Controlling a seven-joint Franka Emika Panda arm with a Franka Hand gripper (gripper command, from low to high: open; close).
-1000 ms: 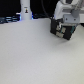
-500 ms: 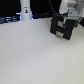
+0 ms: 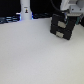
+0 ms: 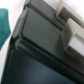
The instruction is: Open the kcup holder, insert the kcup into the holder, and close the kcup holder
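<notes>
upper right of the exterior view, the hand (image 3: 67, 16) sits atop the kcup holder (image 3: 62, 27); its opening is unclear.

no readable text, label, brand, number or sign anywhere in either view. too blurred and small to show print on the kcup holder (image 3: 62, 26) or on the white bottle-shaped object (image 3: 25, 10). only plain dark panels of the holder in the wrist view, without lettering.
</notes>
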